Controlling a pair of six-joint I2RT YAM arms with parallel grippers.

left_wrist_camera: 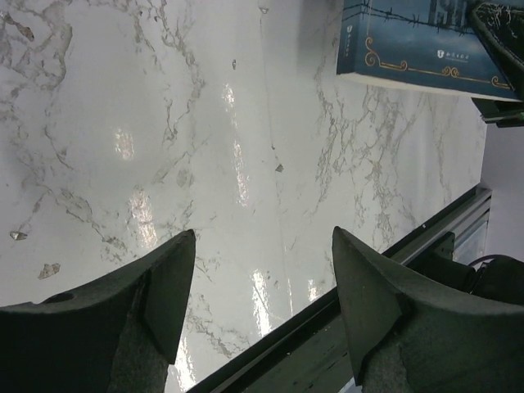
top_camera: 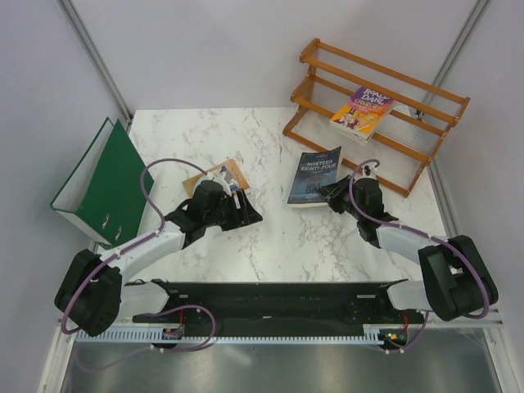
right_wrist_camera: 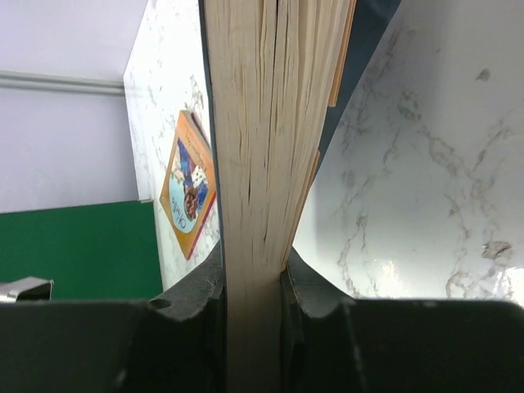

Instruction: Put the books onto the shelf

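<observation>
Right gripper [right_wrist_camera: 254,282] clenched on the dark blue book [top_camera: 313,176], with both fingers pinching its page edge. The book is right of table centre, just near of the shelf [top_camera: 385,90] and not on it. Left gripper [left_wrist_camera: 262,237] released, jaws wide with nothing between them, over the bare marble table [left_wrist_camera: 164,123] left of centre. Tan book [top_camera: 232,173] lies flat just beyond it, partly covered by the wrist. Purple-and-yellow book [top_camera: 362,113] rests on the shelf slats, far right. Green binder [top_camera: 102,184] at the table's left edge.
</observation>
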